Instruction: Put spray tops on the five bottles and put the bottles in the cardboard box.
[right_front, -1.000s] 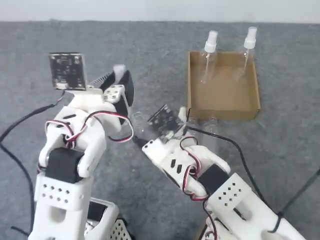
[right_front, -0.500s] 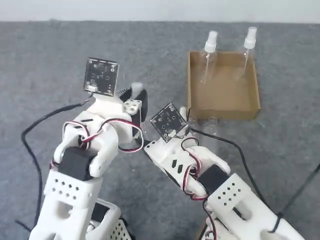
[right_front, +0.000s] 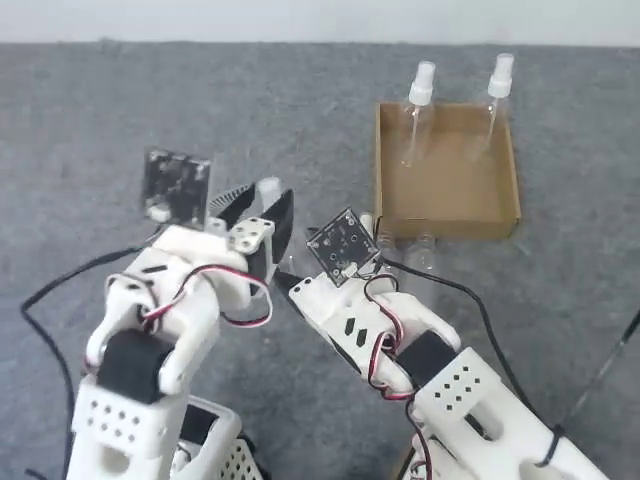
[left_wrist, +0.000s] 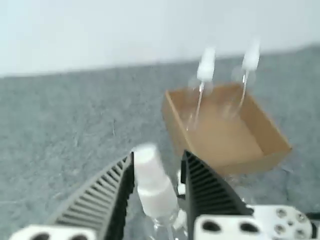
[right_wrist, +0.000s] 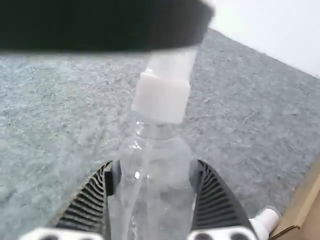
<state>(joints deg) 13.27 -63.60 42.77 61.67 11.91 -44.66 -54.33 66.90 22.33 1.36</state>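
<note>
My left gripper (right_front: 268, 198) is opening around a white spray top (left_wrist: 150, 182), which stands on the neck of a clear bottle (right_wrist: 152, 185). My right gripper (right_wrist: 152, 200) is shut on that bottle's body and holds it upright, just below the left gripper, to the left of the box. The bottle (right_front: 289, 262) is mostly hidden between the two arms in the high view. The cardboard box (right_front: 447, 215) lies at the back right with two topped bottles (right_front: 418, 110) (right_front: 494, 100) leaning in it. Two clear bottles without tops (right_front: 386, 243) (right_front: 426, 243) stand against the box's near wall.
Grey carpet (right_front: 200, 90) covers the whole floor, with open room to the left and behind. A small white piece (right_wrist: 265, 220) lies by the box's near corner. Cables (right_front: 480, 300) trail from the right arm towards the right.
The left arm's wrist swung right, then back left and lower, with the spray top still between its fingers over the bottle. The right arm stayed almost still.
</note>
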